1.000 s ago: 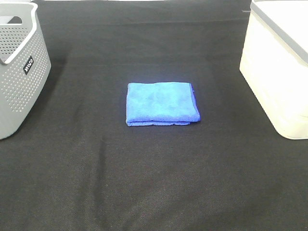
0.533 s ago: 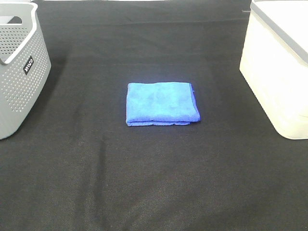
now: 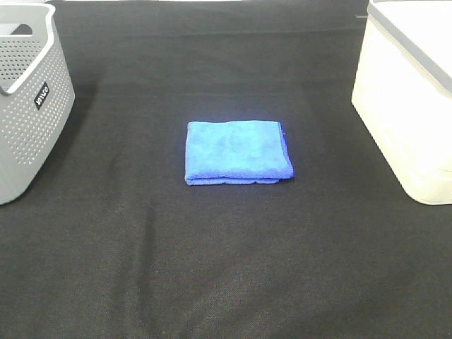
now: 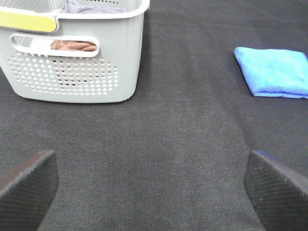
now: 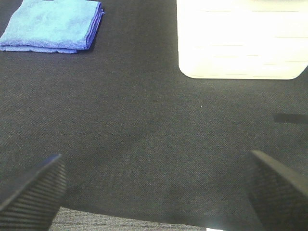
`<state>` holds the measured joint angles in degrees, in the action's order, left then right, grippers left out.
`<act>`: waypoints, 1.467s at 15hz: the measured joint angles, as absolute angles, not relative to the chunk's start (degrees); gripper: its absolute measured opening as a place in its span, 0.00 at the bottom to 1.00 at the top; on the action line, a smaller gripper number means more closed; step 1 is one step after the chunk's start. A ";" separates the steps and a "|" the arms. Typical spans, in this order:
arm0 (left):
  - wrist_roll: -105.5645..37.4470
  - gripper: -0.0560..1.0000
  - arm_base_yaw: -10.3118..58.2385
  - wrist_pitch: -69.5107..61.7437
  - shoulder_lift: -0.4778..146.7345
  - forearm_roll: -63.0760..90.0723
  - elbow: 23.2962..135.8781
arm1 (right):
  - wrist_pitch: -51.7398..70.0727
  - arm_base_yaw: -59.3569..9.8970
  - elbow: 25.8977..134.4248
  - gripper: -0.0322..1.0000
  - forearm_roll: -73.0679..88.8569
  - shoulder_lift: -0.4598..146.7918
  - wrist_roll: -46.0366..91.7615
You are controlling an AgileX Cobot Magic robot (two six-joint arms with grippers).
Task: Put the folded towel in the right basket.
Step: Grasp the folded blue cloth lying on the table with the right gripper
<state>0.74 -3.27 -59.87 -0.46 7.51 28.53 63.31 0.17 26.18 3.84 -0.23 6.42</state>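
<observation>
Grey basket [image 3: 28, 99]: stood upright on the black cloth [image 3: 226, 268], well to the left of the folded towel [image 3: 236, 152]. Its perforated wall faced the towel and carried a small dark tag [image 3: 42, 95].
Inside the grey basket: a brown cloth [image 4: 72, 45] showed through the handle slot and a grey cloth [image 4: 94, 6] lay up near the rim. What else it held I could not tell.
Left gripper [image 4: 154, 192]: hung well up over the black cloth on the grey-basket side of the towel, well apart from it. Its two dark fingertips [image 4: 29, 185] were spread wide, with only bare cloth between them.
Folded towel: blue, lying flat in a neat rectangle on the black cloth. It sat between the two baskets and touched neither, and its stacked folds showed along the edge nearest the arms.
Right gripper [image 5: 156, 192]: hung over the black cloth on the other side of the towel, also well apart from it. Its fingertips [image 5: 281, 192] were spread just as wide and held nothing.
Right basket [image 3: 409, 106]: a pale, smooth-walled basket with a grey rim, standing well to the right of the towel. From where I stood I could not see inside it.
</observation>
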 joint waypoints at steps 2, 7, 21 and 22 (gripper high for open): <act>0.74 0.97 -3.27 -59.87 -0.46 7.51 28.53 | 63.31 0.17 26.18 0.98 3.72 -0.23 6.42; 0.74 0.97 -3.27 -59.87 -0.46 7.51 28.53 | 68.30 0.17 35.75 0.98 4.24 14.15 7.85; 0.74 0.97 -3.27 -59.87 -0.46 7.51 28.53 | 65.72 -1.20 64.92 0.97 22.29 72.25 6.36; 0.74 0.97 -3.27 -59.87 -0.46 7.51 28.53 | 61.59 -3.15 66.75 0.97 23.26 77.12 6.53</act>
<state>0.74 -3.27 -59.87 -0.46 7.51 28.53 61.59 -3.15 66.75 23.26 77.12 6.53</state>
